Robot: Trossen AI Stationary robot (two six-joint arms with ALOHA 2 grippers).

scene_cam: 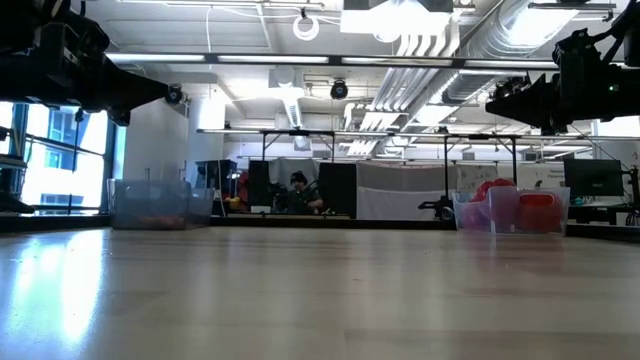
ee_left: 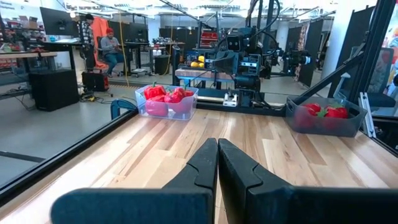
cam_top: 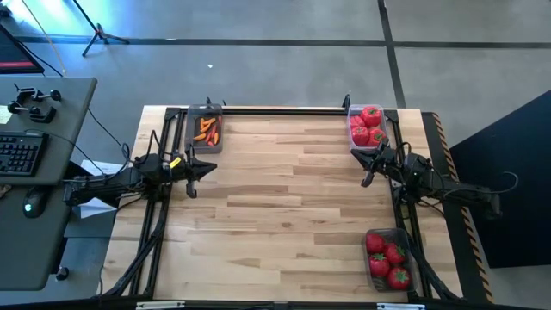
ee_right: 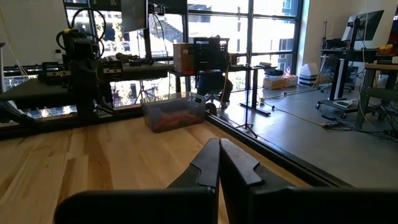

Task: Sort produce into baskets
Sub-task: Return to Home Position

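Pale wood tabletop [cam_top: 284,198]; glossy red and orange produce [cam_top: 385,256] sits in three clear plastic tubs [cam_top: 349,129].
Left gripper [ee_left: 217,146], right gripper [ee_right: 219,146] fingers together, empty: hold still, clear of tubs.

Light wooden table [cam_top: 284,198], grey side desk [cam_top: 73,103] with keyboard [cam_top: 19,153] and mouse [cam_top: 32,205], seated person [ee_left: 112,45] beyond

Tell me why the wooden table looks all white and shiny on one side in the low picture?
Low view: daylight from the tall windows bounces off the pale wooden table, leaving a whitish sheen on that side. Right wrist view: bright light from behind makes the clear plastic tub of small orange and red peppers look dim.
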